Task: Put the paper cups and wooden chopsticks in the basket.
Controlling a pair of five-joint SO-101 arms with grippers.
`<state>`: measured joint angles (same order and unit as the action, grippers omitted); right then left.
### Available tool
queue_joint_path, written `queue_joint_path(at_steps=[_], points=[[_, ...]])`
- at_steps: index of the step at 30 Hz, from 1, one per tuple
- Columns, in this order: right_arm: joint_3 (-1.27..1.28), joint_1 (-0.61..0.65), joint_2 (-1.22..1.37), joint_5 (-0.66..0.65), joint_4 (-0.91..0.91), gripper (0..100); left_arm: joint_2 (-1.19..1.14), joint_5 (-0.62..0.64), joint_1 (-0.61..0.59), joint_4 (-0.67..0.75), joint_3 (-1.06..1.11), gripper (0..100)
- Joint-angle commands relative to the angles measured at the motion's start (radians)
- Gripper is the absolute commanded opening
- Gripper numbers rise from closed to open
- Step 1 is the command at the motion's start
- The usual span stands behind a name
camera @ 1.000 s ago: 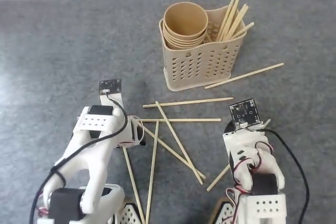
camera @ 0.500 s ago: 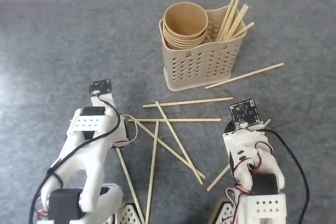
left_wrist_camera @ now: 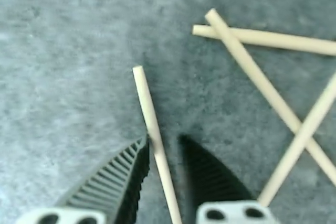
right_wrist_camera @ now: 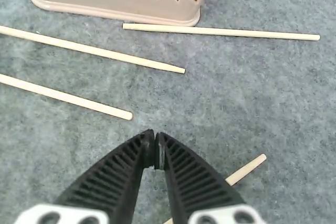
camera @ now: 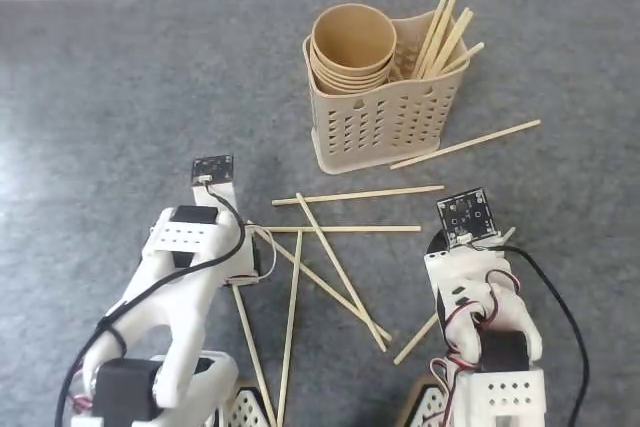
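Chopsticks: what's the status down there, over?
Left gripper open, straddling one chopstick. Right gripper shut, empty. Paper cups stacked in basket; loose chopsticks scattered nearby. Nothing lying on that stick.

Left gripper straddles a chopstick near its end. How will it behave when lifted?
The chopstick looks thin, straight and round: probably stiff and light, apt to roll. The left gripper sits near one end, so it may pivot downward.
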<state>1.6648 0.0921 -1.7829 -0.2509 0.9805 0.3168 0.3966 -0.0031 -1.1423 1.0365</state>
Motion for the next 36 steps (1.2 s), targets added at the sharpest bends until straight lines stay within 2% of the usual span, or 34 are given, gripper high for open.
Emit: queue_joint_path(at_steps=[1, 7, 12, 17, 28, 33, 36], points=[[0.020, 0.005, 0.001, -0.012, -0.013, 0.6, -0.035, 0.014, 0.003, 0.015, -0.010, 2], [0.020, 0.005, 0.001, -0.012, -0.013, 0.6, -0.299, 0.018, 0.003, 0.017, -0.127, 1], [0.020, 0.005, 0.001, -0.012, -0.013, 0.6, -0.433, 0.091, 0.029, -0.101, -0.341, 1], [0.020, 0.005, 0.001, -0.012, -0.015, 0.6, -0.328, 0.109, 0.118, -0.206, -0.450, 1], [0.020, 0.005, 0.001, -0.012, -0.015, 0.6, 0.183, 0.180, 0.262, -0.292, -0.518, 1], [0.020, 0.005, 0.001, -0.012, -0.013, 0.6, 0.218, 0.180, 0.256, -0.456, -0.506, 1], [0.020, 0.005, 0.001, -0.012, -0.013, 0.6, 0.175, 0.183, 0.183, -0.436, -0.452, 3]])
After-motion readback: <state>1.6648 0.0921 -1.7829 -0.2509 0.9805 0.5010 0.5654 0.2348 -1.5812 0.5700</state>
